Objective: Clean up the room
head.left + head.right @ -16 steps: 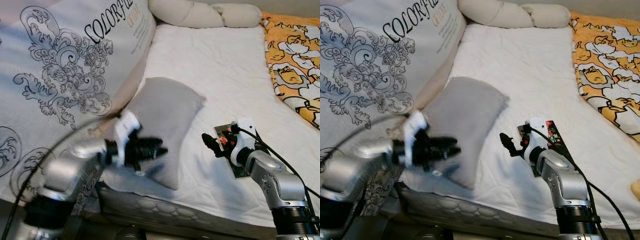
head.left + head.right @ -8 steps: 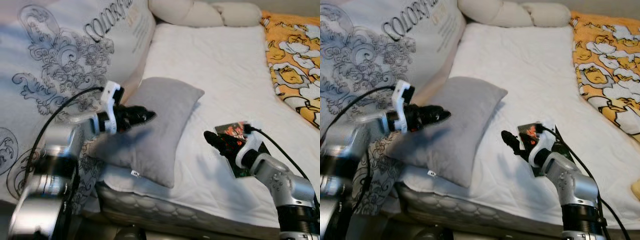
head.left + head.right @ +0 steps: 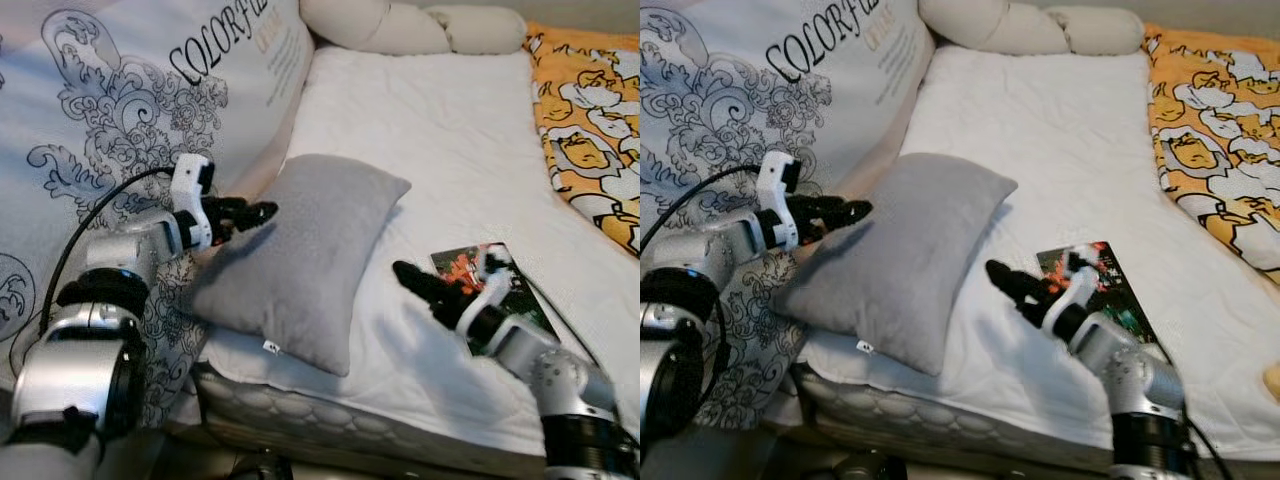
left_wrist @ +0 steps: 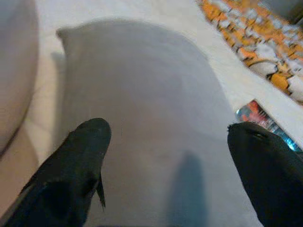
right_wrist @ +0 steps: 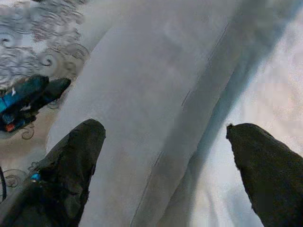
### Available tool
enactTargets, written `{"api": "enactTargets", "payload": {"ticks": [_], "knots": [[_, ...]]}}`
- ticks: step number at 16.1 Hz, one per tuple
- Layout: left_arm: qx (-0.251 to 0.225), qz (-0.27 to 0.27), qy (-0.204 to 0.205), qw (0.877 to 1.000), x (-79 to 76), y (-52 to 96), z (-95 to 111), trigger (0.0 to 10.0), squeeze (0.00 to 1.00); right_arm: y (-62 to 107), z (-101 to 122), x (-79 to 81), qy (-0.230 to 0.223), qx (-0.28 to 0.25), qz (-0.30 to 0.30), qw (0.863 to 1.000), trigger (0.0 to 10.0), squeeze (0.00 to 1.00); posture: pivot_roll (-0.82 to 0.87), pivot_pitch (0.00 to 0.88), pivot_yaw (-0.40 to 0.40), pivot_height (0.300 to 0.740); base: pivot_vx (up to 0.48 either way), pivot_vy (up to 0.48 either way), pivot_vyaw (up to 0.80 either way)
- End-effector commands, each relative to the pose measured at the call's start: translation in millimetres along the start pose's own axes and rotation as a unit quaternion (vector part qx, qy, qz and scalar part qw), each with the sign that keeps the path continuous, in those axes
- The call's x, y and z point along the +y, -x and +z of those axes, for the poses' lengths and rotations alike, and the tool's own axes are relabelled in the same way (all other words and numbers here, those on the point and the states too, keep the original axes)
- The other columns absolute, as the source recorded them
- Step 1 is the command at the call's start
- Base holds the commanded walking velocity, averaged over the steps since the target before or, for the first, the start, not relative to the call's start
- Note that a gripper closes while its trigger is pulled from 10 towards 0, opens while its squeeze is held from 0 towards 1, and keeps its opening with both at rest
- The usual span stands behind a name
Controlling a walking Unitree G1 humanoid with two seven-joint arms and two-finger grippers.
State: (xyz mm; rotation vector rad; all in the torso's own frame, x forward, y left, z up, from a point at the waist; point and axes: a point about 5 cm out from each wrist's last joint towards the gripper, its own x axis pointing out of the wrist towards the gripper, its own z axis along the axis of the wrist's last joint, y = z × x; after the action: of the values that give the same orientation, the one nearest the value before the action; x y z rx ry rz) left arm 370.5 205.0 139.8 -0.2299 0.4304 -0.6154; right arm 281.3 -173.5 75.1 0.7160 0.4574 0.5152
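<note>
A grey pillow (image 3: 305,250) lies near the front left corner of the white bed (image 3: 440,130). My left gripper (image 3: 262,212) hovers at the pillow's left edge; in the left wrist view its fingers (image 4: 85,142) stand wide apart and open, with the pillow (image 4: 151,109) just beyond them. My right gripper (image 3: 410,280) is low over the sheet just right of the pillow, pointing at it. It is open too, with nothing between its fingers (image 5: 80,146). A colourful printed booklet (image 3: 1110,290) lies on the sheet beside my right wrist.
A big mattress printed with black scrollwork (image 3: 120,130) leans along the left side of the bed. Cream bolster cushions (image 3: 400,25) lie at the head. An orange patterned blanket (image 3: 590,120) covers the right side. The bed's front edge (image 3: 320,420) is close below.
My left gripper has swung from the pillow's near edge to its left side. My right gripper has reached toward the pillow, uncovering the booklet.
</note>
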Motion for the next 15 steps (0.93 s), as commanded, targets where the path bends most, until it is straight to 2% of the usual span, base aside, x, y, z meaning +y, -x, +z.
{"api": "enactTargets", "payload": {"ticks": [1,2,5,6,7,8,10,11,12,13,14,15], "knots": [[0.034,0.011,0.001,0.999,4.6,1.9,-16,10.0,0.00,-6.0,-4,-1.0,-0.004,0.008,-0.005,1.000,10.0,1.00,-0.03,0.050,0.060,0.740,0.000,0.000,0.00],[0.060,0.020,0.001,0.998,6.4,2.0,-26,10.0,0.00,-12.7,-10,-0.8,-0.011,0.016,-0.003,1.000,10.0,0.00,-0.03,0.048,0.060,0.740,0.000,0.000,0.00],[0.092,0.038,-0.013,0.995,9.6,2.6,-40,10.0,0.00,-25.3,-22,1.0,-0.024,0.027,0.000,0.999,10.0,0.00,-0.03,0.046,0.056,0.740,0.000,0.000,0.00],[0.100,0.035,-0.004,0.994,9.3,2.0,-46,10.0,0.00,-31.9,-28,3.7,-0.029,0.035,0.006,0.999,10.0,0.00,-0.02,0.042,0.051,0.740,0.000,0.000,0.00],[0.101,0.003,0.018,0.995,3.8,-1.0,-50,10.0,0.00,-38.6,-34,6.2,-0.029,0.048,0.014,0.998,10.0,0.00,-0.02,0.038,0.051,0.740,0.000,0.000,0.00],[0.083,-0.056,0.062,0.993,-6.8,-5.6,-48,10.0,0.00,-42.3,-38,7.7,-0.019,0.059,0.015,0.998,10.0,0.00,-0.02,0.035,0.049,0.740,0.000,0.000,0.00],[0.082,-0.100,0.077,0.989,-14.8,-8.4,-48,10.0,0.00,-43.8,-40,7.3,-0.013,0.063,0.013,0.998,10.0,0.00,-0.02,0.033,0.049,0.740,0.000,0.000,0.00],[0.093,-0.125,0.058,0.986,-19.7,-10.4,-51,10.0,0.00,-44.9,-41,6.2,-0.014,0.063,0.009,0.998,10.0,0.00,-0.02,0.030,0.049,0.740,0.000,0.000,0.00],[0.103,-0.136,0.036,0.985,-22.9,-12.6,-55,10.0,0.00,-46.5,-43,3.0,-0.009,0.066,-0.002,0.998,4.2,0.00,-0.02,0.029,0.050,0.740,0.000,0.000,0.00],[0.100,-0.132,0.023,0.986,-24.0,-14.5,-56,9.8,0.00,-47.9,-44,1.0,-0.005,0.067,-0.009,0.998,0.0,0.00,-0.01,0.028,0.050,0.740,0.000,0.000,0.00],[0.098,-0.118,0.014,0.988,-23.3,-15.8,-56,4.5,0.00,-49.3,-45,0.3,-0.004,0.067,-0.014,0.998,0.0,0.00,-0.01,0.026,0.049,0.740,0.000,0.000,0.00],[0.090,-0.109,0.003,0.990,-22.6,-16.4,-55,0.0,0.00,-50.4,-45,0.0,0.000,0.065,-0.019,0.998,0.0,0.00,-0.01,0.027,0.050,0.740,0.000,0.000,0.00]]}}
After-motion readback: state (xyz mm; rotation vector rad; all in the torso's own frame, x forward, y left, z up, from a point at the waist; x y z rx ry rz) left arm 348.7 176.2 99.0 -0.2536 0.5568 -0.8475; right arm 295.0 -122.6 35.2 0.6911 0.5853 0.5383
